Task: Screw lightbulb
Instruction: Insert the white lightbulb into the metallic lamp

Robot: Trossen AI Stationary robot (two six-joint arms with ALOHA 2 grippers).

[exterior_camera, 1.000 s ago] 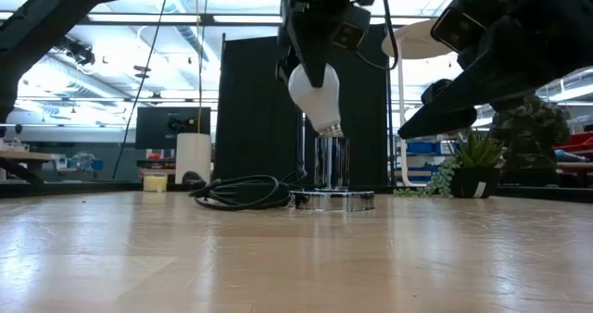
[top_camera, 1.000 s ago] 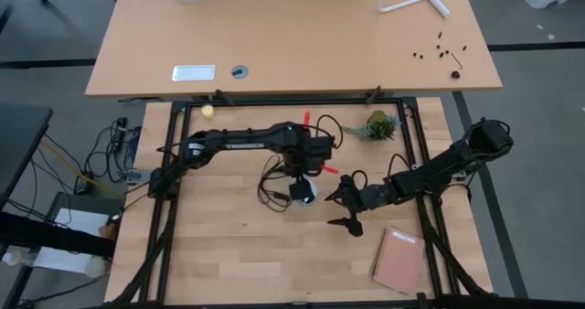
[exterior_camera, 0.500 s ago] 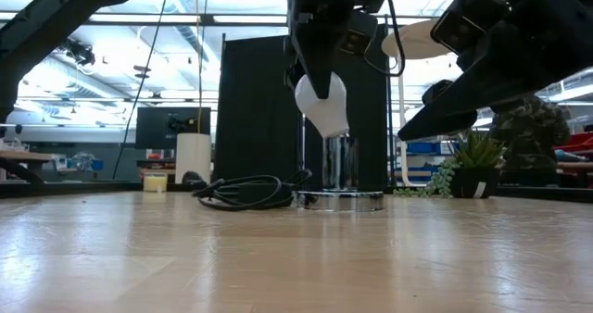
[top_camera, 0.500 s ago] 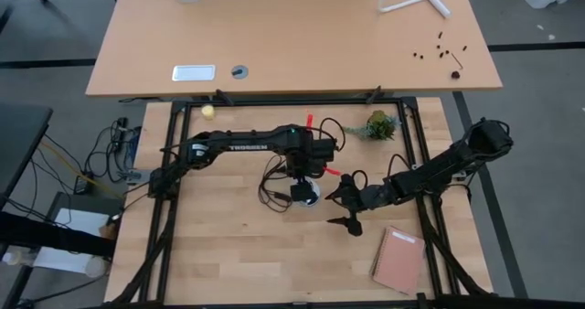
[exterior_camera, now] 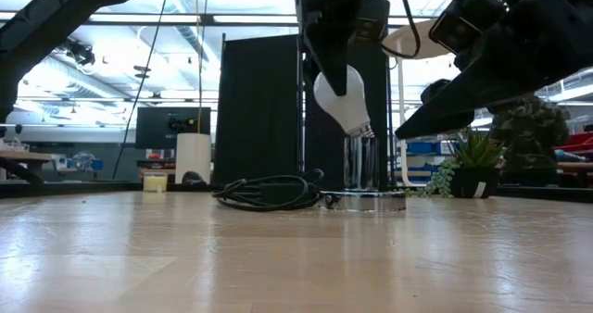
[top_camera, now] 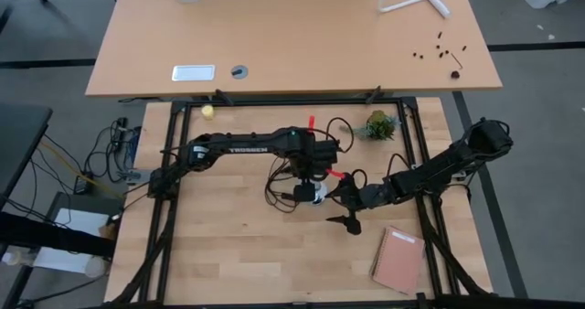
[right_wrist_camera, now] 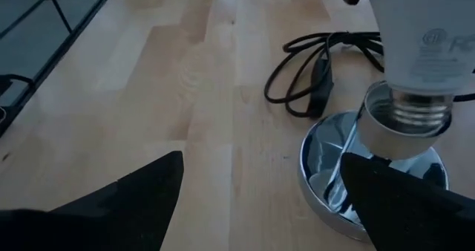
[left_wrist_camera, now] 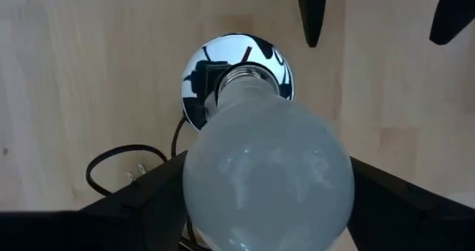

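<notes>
**Bulb held at the mouth of the socket**

From where I stand, the left gripper (exterior_camera: 335, 68) comes down from above with its two dark fingers pinching the lightbulb (exterior_camera: 343, 98) by its white globe. The bulb tilts, its greyish screw base pointing down at the open top of the socket (exterior_camera: 360, 163), a shiny upright cylinder on a round chrome disc. The threads sit right at the socket's rim; in the right wrist view the base (right_wrist_camera: 412, 106) seems just inside the mouth, though how far in I cannot tell. A black cord (exterior_camera: 269, 192) lies coiled on the wooden table (exterior_camera: 185, 257), beside the disc.

The right gripper (top_camera: 345, 204) waits just beside the socket, its fingers spread wide and holding nothing. A small potted plant (top_camera: 378, 124) stands near the table's far edge.
</notes>
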